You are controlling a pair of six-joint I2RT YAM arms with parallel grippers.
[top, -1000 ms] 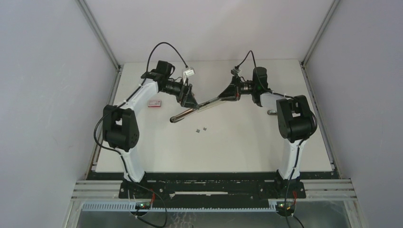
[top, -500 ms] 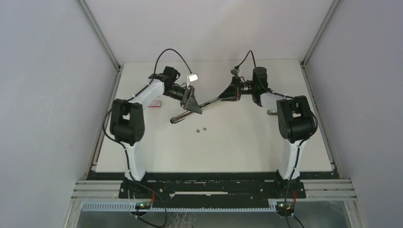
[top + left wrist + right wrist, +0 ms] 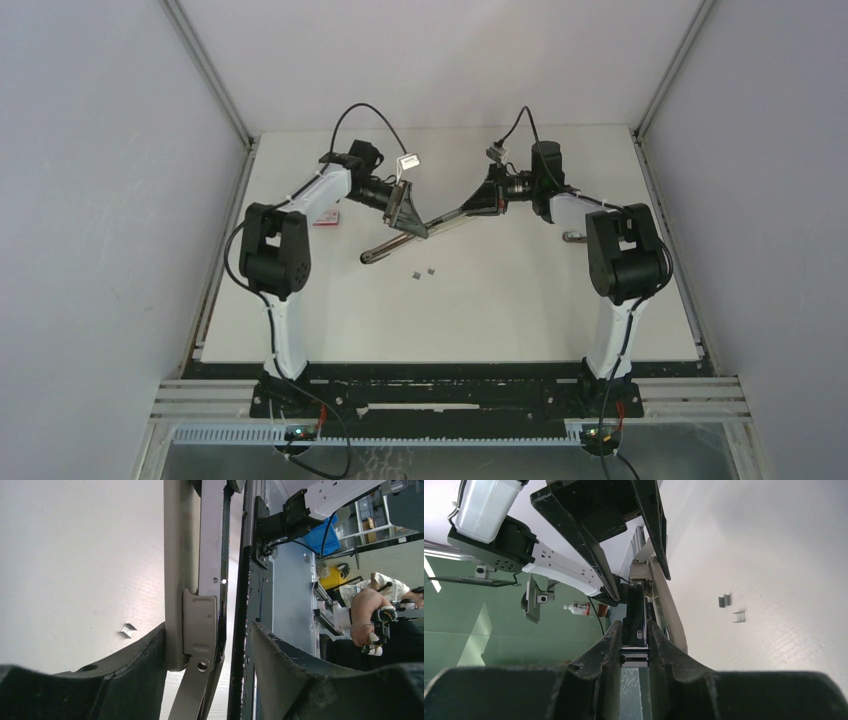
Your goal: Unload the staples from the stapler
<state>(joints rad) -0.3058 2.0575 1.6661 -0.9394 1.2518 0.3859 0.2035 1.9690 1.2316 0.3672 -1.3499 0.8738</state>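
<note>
The stapler [image 3: 450, 213] is swung open and held above the table, a long grey and black bar running from my right gripper [image 3: 487, 200] down-left. My right gripper [image 3: 634, 627] is shut on its black rear end [image 3: 636, 611]. My left gripper [image 3: 412, 225] straddles the stapler's middle. In the left wrist view its jaws [image 3: 207, 627] stand either side of the grey magazine [image 3: 200, 625] and black arm [image 3: 245, 605]; one pad touches the grey side, while a thin gap shows at the other. Two staples [image 3: 414, 273] [image 3: 431, 270] lie on the table below, also seen as a staple [image 3: 128, 630] and staples [image 3: 724, 600].
A small red-and-white box [image 3: 326, 218] lies on the table beside my left arm, partly hidden by it. A small metal piece [image 3: 572, 237] lies near my right arm's elbow. White walls surround the table on three sides.
My left arm swung right and its gripper slid along the stapler toward the right gripper, its jaws narrowing around the bar. The right gripper and the two staples stayed put.
</note>
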